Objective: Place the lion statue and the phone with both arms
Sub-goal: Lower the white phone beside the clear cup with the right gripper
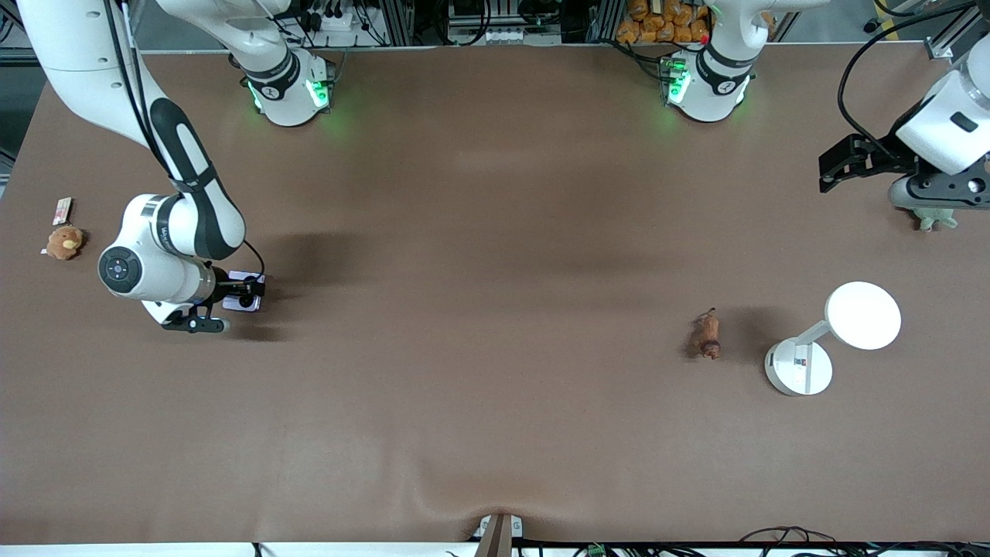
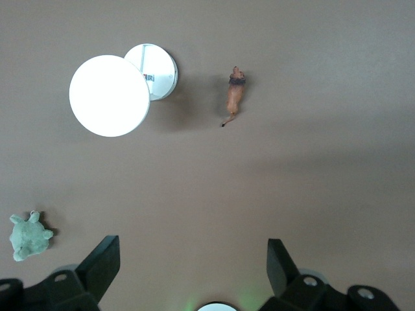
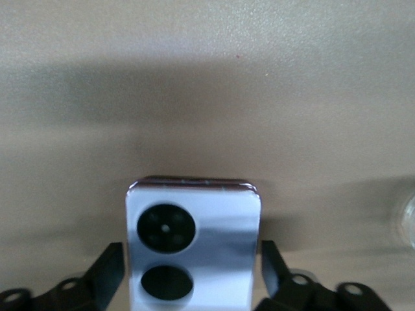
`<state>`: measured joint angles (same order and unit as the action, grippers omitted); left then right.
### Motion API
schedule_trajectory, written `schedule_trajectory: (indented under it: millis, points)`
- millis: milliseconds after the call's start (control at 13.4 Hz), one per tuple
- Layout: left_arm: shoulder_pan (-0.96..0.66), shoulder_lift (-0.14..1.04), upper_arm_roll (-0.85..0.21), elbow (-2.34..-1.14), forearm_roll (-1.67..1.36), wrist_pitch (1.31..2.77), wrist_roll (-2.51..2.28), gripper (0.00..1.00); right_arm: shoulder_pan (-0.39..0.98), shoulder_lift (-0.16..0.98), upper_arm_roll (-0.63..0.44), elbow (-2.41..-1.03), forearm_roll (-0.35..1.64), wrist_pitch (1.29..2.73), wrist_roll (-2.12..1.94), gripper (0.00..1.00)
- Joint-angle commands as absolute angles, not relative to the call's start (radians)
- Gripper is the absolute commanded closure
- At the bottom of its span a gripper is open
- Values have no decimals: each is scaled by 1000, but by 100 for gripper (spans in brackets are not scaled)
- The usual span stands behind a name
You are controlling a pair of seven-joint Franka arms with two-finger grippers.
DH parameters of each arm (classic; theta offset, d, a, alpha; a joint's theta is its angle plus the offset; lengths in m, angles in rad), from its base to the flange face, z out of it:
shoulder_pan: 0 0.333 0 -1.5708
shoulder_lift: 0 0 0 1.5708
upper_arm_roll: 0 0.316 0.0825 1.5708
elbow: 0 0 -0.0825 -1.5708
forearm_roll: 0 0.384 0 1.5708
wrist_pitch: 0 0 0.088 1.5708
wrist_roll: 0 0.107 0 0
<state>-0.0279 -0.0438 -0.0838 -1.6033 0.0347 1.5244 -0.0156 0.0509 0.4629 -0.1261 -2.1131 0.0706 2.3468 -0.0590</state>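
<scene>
The lavender phone [image 1: 244, 300] lies on the table toward the right arm's end, its two black camera circles facing up in the right wrist view [image 3: 194, 220]. My right gripper [image 1: 251, 292] is low over it, open, with one finger on each side of the phone and a thin gap at each [image 3: 191, 259]. The reddish-brown lion statue [image 1: 706, 334] lies on the table toward the left arm's end and also shows in the left wrist view [image 2: 235, 97]. My left gripper [image 1: 839, 166] is open and empty, up in the air over the table's left-arm end [image 2: 193, 249].
A white stand with a round disc [image 1: 862, 315] on a round base [image 1: 798, 366] stands beside the lion statue [image 2: 109, 95]. A green plush [image 1: 936, 219] lies under the left arm [image 2: 27, 237]. A tan plush [image 1: 65, 242] and a small card [image 1: 62, 210] lie near the right arm's table edge.
</scene>
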Motion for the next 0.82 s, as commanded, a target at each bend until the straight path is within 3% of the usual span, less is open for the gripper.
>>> schedule_trajectory:
  millis: [0,599,749]
  points:
    - [-18,-54,-87,-1598,21,1502,3,0,29,440,-112,-2079,64,2297,-64,0]
    - [-18,-48,-84,-1592,31,1502,6,0,32,420,-95,-1510,98,1665,-64,0]
    - [-20,-46,-84,-1585,32,1503,6,0,22,420,-97,-1410,161,1628,-74,0]
